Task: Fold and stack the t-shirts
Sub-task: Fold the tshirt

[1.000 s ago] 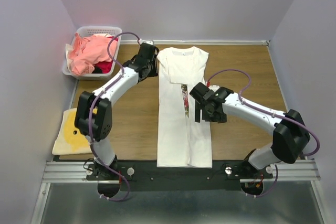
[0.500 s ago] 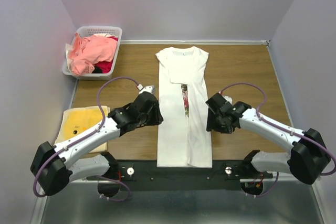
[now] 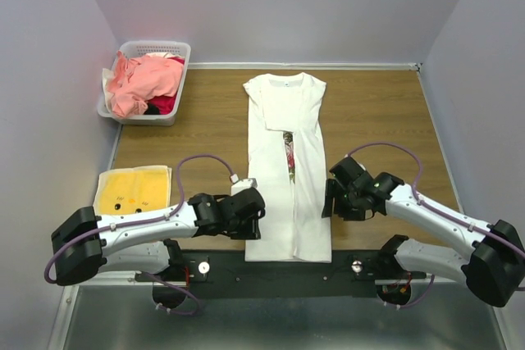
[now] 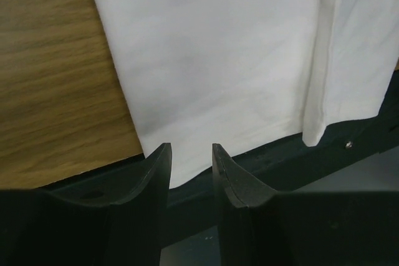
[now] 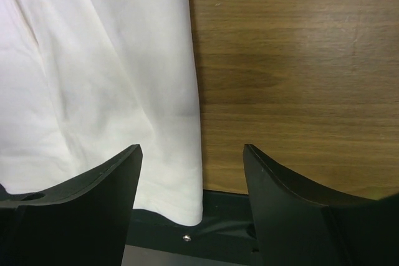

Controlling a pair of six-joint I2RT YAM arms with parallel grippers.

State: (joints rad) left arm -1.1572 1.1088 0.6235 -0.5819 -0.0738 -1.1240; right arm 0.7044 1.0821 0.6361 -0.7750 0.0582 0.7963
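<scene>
The white t-shirt (image 3: 287, 170) lies flat on the table, folded lengthwise into a long strip. Its collar is at the far end and a sliver of floral print shows in the middle. Its hem hangs over the black front rail. My left gripper (image 3: 251, 211) is low over the shirt's near left corner (image 4: 218, 60). Its jaws (image 4: 190, 147) are a little apart with nothing between them. My right gripper (image 3: 328, 199) is wide open (image 5: 192, 147) over the shirt's near right edge (image 5: 106, 79) and holds nothing. Salmon-pink (image 3: 143, 79) and red (image 3: 164, 106) tees lie in the basket.
A white lattice basket (image 3: 176, 47) stands at the far left corner. A folded yellow cloth (image 3: 131, 190) lies at the near left, beside my left arm. The black mounting rail (image 3: 279, 272) runs along the near edge. Bare wood (image 3: 377, 112) lies right of the shirt.
Both arms have drawn back toward the near edge. The left gripper moved from the collar end to the near left corner, the right from the shirt's middle to its near right edge.
</scene>
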